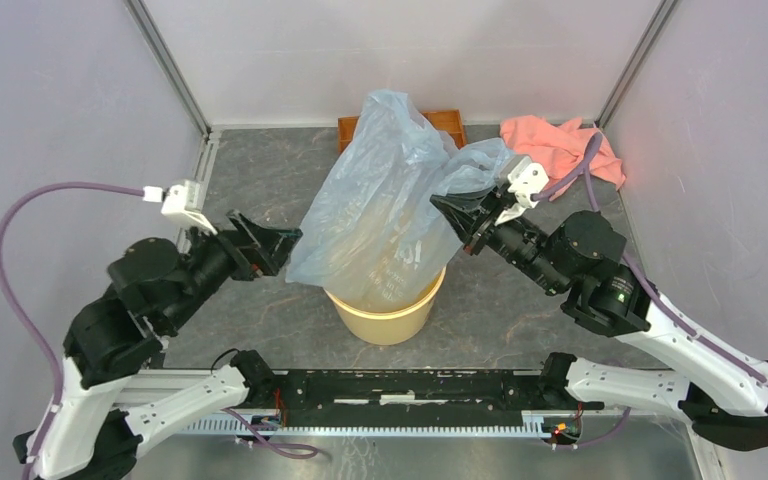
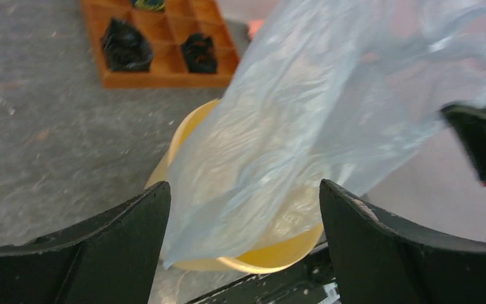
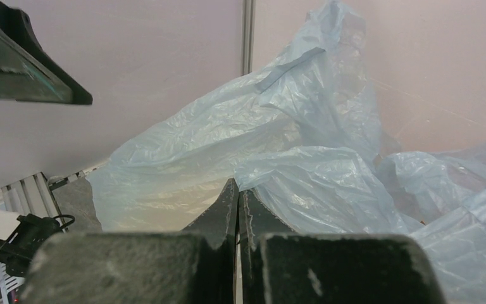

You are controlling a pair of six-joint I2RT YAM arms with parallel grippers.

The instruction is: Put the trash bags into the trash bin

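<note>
My left claw stands wide apart, its fingers spread and holding nothing. It hangs just beside the left edge of the bag. From that wrist the bag's lower corner shows in the gap between the fingers, close to the left one, though I cannot tell whether it touches. My right claw is pressed together on a fold of the bag's upper right side, and the film is drawn out toward it from the main body. From that wrist my two fingers meet with no gap, and crinkled pale blue film bunches right at their tips. The bag stands tall, with only its lower end down in the bin. The rest billows above the rim and leans toward the far side, and its left skirt hangs outside the rim. The bin sits upright on the table, near the middle and between my two arms, and its yellow rim shows beside the film. Behind the bag, at the far edge, lies the tray. My left wrist shows dark lumps in some of the compartments of the tray. The cloth lies crumpled at the far right corner, well apart from the bin.
</note>
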